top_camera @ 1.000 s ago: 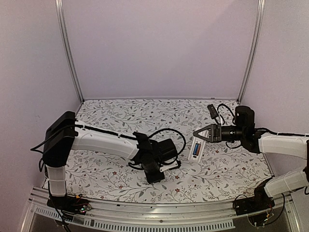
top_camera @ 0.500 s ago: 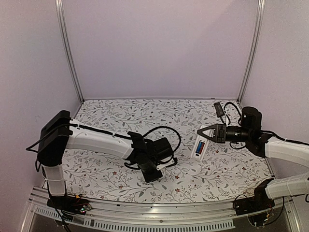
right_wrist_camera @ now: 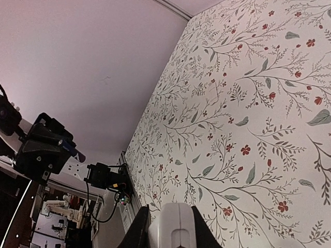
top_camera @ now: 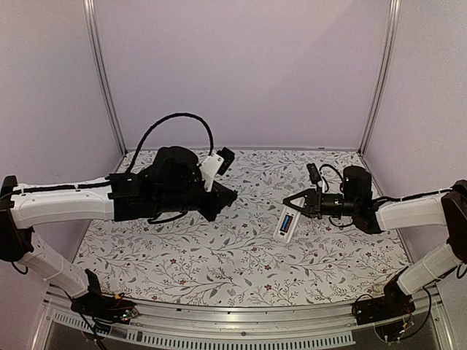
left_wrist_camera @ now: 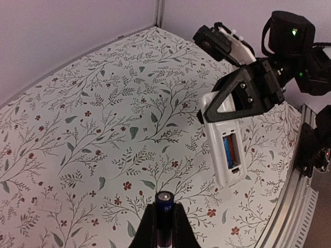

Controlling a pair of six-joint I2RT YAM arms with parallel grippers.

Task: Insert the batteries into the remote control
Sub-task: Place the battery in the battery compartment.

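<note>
So that its open bay, one blue battery (left_wrist_camera: 228, 151) seated, faces my left gripper (left_wrist_camera: 165, 221), which pinches the dark battery (left_wrist_camera: 165, 201), my right gripper (top_camera: 294, 205) clamps the remote control (left_wrist_camera: 217, 150) by its top.

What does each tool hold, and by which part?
Left tool: dark cylindrical battery, by its sides. Right tool: slim white plastic remote, by one end.

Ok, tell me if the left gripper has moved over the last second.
Yes. In the top view the left gripper, holding a battery, has moved away from the front rail toward the back wall.
</note>
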